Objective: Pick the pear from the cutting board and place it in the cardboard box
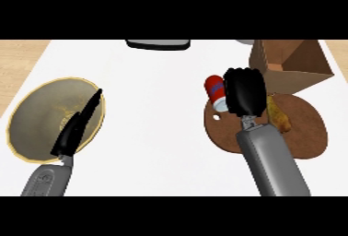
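Cutting board (306, 133): brown wood, matt. Cardboard box (299, 62): plain matt brown card. Counter (163, 120): smooth white. Plate (41, 115): dull mottled olive, pale glossy rim. Forearms (275, 161): smooth grey metal look.

A white tabletop (163, 120) fills most of the view, plain and matte, narrower toward twelve o'clock and widening toward six. Along both sides a light wooden surface shows: a wedge of pale wood grain (17, 62) at about ten o'clock, and a thinner strip (338, 48) at about two o'clock. Whether this wood is floor or a lower part of the counter cannot be told. Light is even and soft, leaving only faint shadows on the white. No wall or window comes into view, since the look is steeply downward.
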You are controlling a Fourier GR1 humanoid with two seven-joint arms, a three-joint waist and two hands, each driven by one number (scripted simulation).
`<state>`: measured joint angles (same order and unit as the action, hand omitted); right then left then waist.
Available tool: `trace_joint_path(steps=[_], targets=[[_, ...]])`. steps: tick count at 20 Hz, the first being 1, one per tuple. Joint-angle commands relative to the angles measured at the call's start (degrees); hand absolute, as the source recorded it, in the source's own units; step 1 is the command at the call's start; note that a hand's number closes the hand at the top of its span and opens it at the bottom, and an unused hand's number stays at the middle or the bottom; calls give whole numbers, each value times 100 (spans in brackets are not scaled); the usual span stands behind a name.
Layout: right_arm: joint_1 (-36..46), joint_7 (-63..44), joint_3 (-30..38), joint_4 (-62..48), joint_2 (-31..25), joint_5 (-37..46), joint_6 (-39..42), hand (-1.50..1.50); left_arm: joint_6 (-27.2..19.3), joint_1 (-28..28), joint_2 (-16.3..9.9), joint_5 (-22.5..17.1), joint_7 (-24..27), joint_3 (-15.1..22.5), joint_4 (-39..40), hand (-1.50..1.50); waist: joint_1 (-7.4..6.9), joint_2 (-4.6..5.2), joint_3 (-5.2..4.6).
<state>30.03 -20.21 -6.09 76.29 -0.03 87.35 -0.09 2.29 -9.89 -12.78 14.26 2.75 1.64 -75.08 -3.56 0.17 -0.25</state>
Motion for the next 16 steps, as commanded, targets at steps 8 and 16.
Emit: trace_joint_path(steps=[8,16], targets=[[2231,-2434,97,-98,3,-162,1455,150,-196,-10,88,80,-18,-125,-3,0,293,-18,23],[2224,-2090,972,-145,-747,-424,1267,150,-24,-47,27,33,-103,-232,26,0,349,-10,24]])
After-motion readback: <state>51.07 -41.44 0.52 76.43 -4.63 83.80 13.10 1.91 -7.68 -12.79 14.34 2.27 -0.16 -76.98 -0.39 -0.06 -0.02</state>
